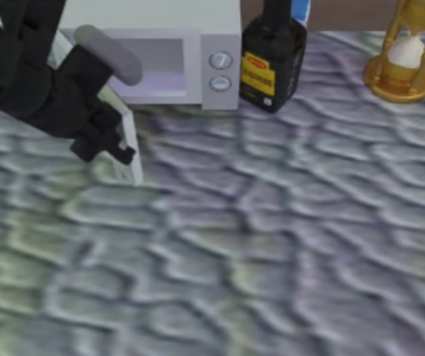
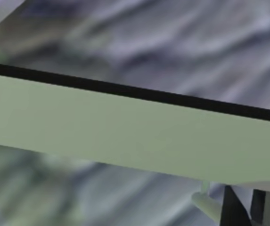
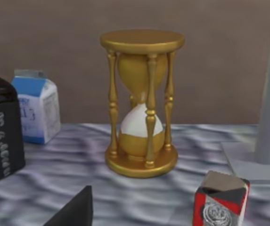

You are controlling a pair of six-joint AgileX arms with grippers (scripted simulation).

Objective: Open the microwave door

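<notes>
Top view, upper left of frame: my left gripper (image 1: 116, 152) sits at the free edge of the door (image 1: 132, 152), which stands swung out from the microwave (image 1: 197, 67) toward the lower left, cavity showing behind it. The fingers look closed on the door's outer edge, though the arm hides most of the contact. Left wrist view gives a pale green-grey panel with a black top edge, running across the middle of the frame; I take it for the door seen close up.

Right arm: not in the top view. Its wrist camera looks at the hourglass (image 3: 142, 101); I cannot tell whether its claw is wide or narrow.

Judgement: door is well open, task near done.

Risks:
- The edge hold looks thin. If the pull leaves the hinge arc, the fingers could slip off.
- Over-swinging could drag or turn the whole microwave, which might then nudge the dark bottle (image 1: 273, 63) just beside its knob side.
- The arm's bulk hangs close to the microwave's front.

Surface: table (image 1: 271, 245) with a rippled grey-lilac cover. Brown wall behind; a milk carton (image 3: 36, 110) stands near it.
</notes>
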